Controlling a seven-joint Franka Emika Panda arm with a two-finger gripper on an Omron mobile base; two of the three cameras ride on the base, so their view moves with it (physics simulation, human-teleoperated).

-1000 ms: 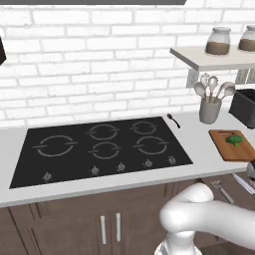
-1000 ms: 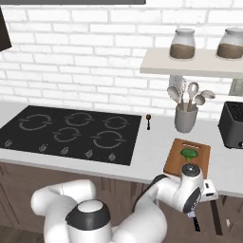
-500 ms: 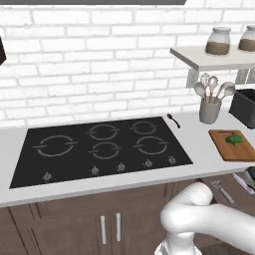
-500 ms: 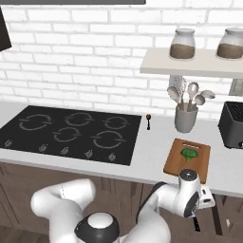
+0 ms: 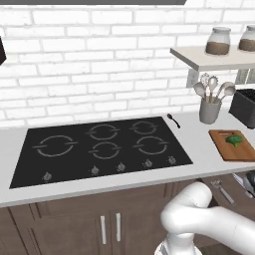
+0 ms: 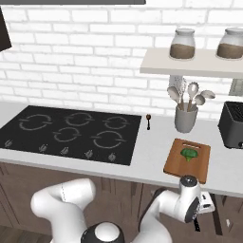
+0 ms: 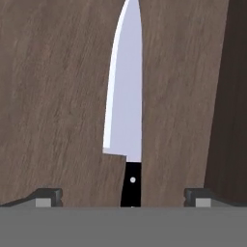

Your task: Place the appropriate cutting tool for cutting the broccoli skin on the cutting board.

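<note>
Since a second ago the arm's elbow has swung lower in the right base view while the hand stays below the counter edge; the gripper (image 7: 123, 198) hangs over a knife (image 7: 126, 103) lying on dark wood, jaws wide apart, fingertips (image 7: 48, 197) either side of the black handle, not touching it; the broccoli (image 6: 190, 154) sits on the cutting board (image 6: 176, 166) beside the utensil pot (image 6: 185, 117).
</note>
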